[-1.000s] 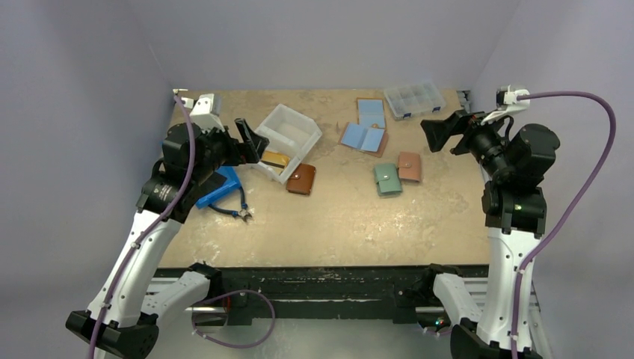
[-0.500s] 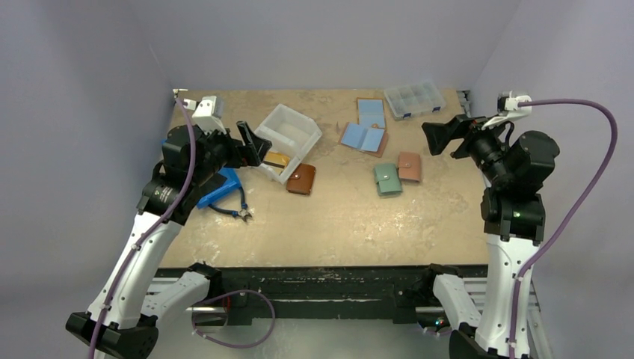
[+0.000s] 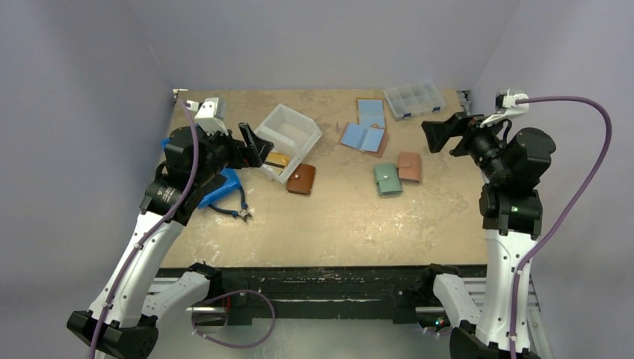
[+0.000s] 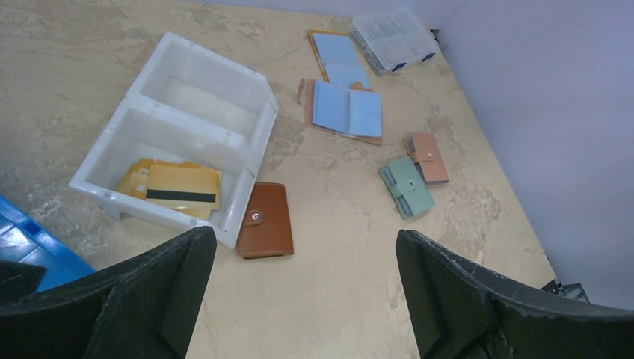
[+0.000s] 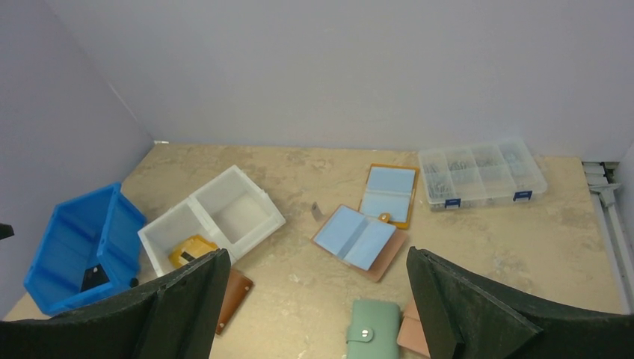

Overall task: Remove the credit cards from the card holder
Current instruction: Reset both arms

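Note:
Two card holders lie open at the back middle: a pink-brown one and an orange one. Both show light-blue inner sleeves. Closed green, pink and brown holders lie nearer. My left gripper is open and empty, raised above the white bin's left side. My right gripper is open and empty, raised at the right, apart from the holders.
A white two-compartment bin holds yellow cards. A blue bin and pliers lie at the left. A clear organiser box stands at the back right. Walls close in the left, back and right.
Both arms have shifted only slightly, with jaws staying open. Nothing on the table has moved.

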Robot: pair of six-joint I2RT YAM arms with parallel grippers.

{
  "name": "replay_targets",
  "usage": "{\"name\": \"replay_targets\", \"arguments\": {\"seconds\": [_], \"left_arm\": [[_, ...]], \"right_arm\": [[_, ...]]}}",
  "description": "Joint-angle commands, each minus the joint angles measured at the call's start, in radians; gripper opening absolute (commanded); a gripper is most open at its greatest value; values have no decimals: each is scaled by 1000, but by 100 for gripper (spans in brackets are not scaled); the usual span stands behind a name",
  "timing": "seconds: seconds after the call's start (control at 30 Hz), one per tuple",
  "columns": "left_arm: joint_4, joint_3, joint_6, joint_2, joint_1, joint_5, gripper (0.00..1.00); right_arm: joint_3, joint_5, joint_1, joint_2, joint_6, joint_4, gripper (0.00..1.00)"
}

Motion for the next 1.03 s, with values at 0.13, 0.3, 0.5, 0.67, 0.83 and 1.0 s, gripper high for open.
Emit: {"name": "replay_targets", "arguments": {"seconds": [0.13, 0.3, 0.5, 0.67, 0.83, 1.0], "left_arm": [[66, -17, 31, 1, 3, 18, 99], [72, -23, 37, 13, 3, 15, 99], [78, -30, 40, 19, 3, 17, 99], [80, -31, 41, 20, 3, 17, 99], [81, -32, 40, 20, 3, 17, 99], [87, -42, 47, 25, 3, 11, 99]], "right_arm": [[-11, 28, -3, 4, 18, 62, 99], [-24, 34, -3, 5, 21, 71, 99], [-26, 39, -2, 10, 23, 75, 99], [-31, 41, -3, 11, 23, 80, 99], [-34, 43, -3, 7, 23, 78, 99], [-49, 50, -3, 4, -4, 78, 99]]}}
